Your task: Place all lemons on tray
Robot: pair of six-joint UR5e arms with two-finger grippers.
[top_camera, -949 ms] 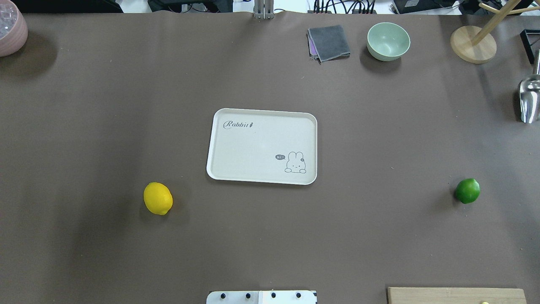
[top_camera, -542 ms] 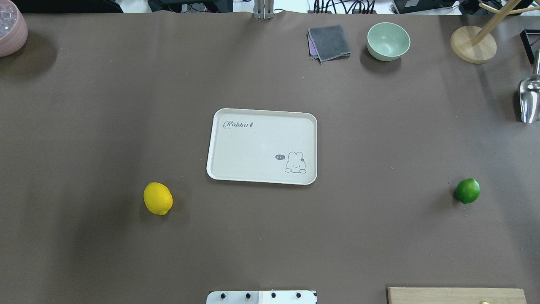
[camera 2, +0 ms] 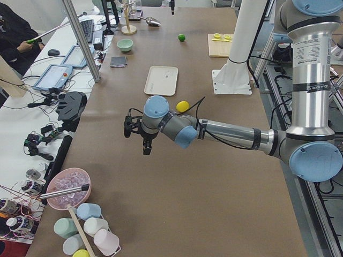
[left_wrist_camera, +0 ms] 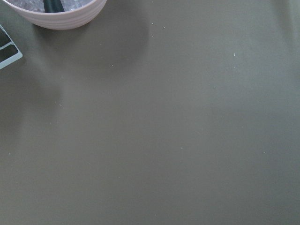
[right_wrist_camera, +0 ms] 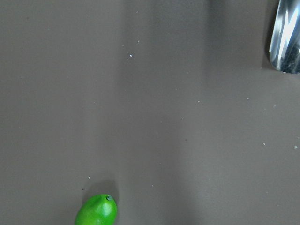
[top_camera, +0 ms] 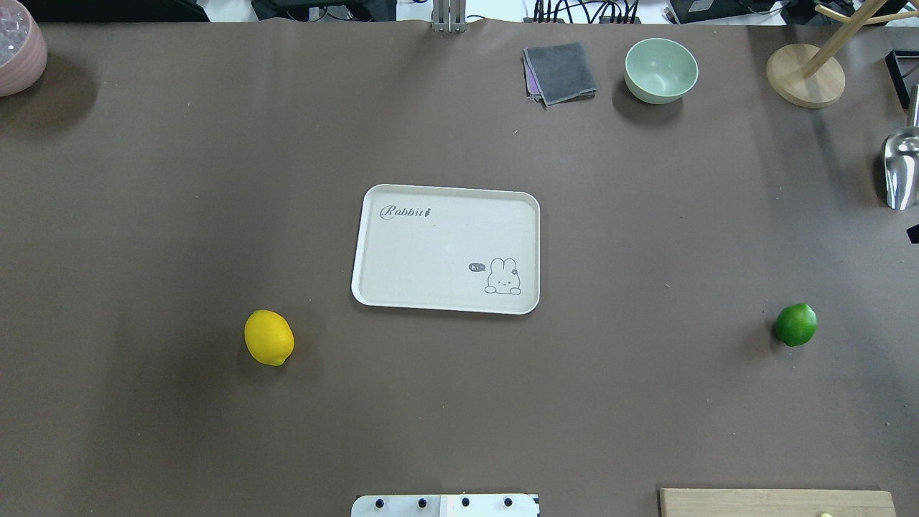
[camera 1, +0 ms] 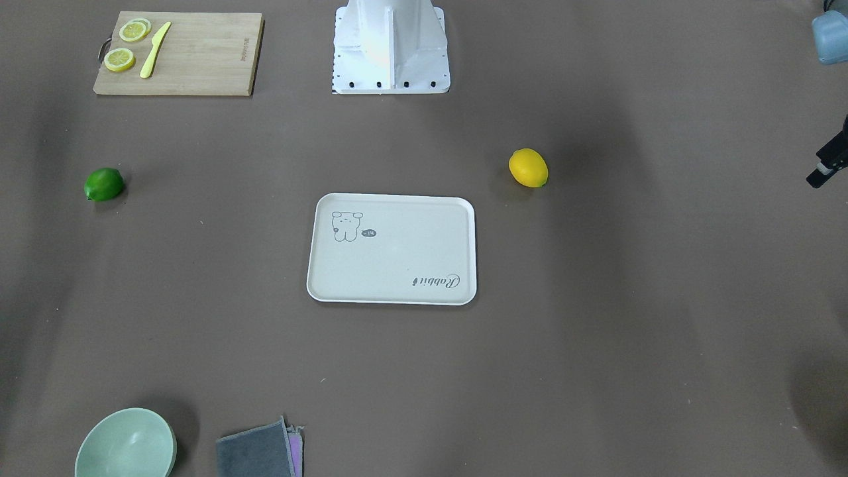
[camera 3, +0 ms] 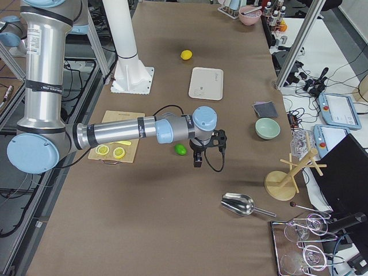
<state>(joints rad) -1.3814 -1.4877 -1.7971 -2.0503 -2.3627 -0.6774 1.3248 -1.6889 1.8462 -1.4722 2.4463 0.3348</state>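
While both fruits lie on the table [top_camera: 143, 215] off the tray [top_camera: 431, 251], the step in hand looks like the approach. The yellow lemon [top_camera: 268, 337] rests near the tray's near-left corner; the green lemon [top_camera: 795, 324] sits well apart on the right side.

The right gripper [camera 3: 208, 148] hangs just beside the green lemon, which shows only at the bottom edge of its wrist view, with a metal scoop [right_wrist_camera: 286, 37] at the top. It should probably centre over the fruit before descending, then close across the narrow axis, since a smooth oval can roll or squirt out.

The left gripper [camera 2: 136, 134] hovers nearer the pink bowl [left_wrist_camera: 56, 11] than the yellow lemon, so it has farther to travel. Neither gripper holds anything; their jaws stand wide open.
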